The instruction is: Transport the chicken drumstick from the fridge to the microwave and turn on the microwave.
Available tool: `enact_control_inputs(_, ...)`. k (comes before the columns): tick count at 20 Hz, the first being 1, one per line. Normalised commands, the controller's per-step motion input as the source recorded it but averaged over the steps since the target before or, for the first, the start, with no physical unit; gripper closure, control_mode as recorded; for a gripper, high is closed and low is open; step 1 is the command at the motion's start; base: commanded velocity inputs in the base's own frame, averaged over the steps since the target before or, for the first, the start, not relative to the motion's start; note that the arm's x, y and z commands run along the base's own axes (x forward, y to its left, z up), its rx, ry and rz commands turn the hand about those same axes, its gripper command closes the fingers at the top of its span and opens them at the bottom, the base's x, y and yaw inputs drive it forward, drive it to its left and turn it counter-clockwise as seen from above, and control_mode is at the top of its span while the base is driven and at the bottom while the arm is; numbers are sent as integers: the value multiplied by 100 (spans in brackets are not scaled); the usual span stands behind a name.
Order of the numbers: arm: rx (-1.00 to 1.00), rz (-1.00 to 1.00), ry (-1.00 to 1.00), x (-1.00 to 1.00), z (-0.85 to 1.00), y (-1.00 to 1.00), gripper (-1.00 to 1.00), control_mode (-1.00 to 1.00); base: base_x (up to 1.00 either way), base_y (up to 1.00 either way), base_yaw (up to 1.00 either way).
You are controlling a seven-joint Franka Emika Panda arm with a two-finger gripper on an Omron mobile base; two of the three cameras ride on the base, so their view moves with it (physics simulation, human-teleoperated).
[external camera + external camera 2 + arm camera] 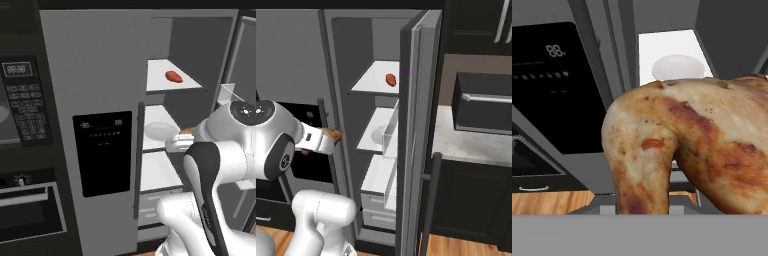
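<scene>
The gripper [331, 136] is grasping the chicken drumstick [687, 145], mid-frame before the open fridge [95, 75]. Next: carry it toward the microwave [20, 100], upper left.

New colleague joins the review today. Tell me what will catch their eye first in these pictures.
The chicken drumstick, golden-brown and huge in the hand view, sits in the pincer just outside the open fridge. Inside, a small red-orange food lies on the top shelf and a pale round plate on the shelf below. The microwave waits at far left.
</scene>
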Motion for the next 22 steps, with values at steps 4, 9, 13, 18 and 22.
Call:
enact_control_inputs(4,0,0,0,0,0,0,100,100,-59,0,0)
enact_control_inputs(9,0,0,0,0,0,0,100,100,-49,3,0)
enact_control_inputs(13,0,0,0,0,0,0,100,100,-46,28,17)
enact_control_inputs(18,0,0,0,0,0,0,100,100,-42,37,23)
enact_control_inputs(22,0,0,0,0,0,0,100,100,-27,44,14)
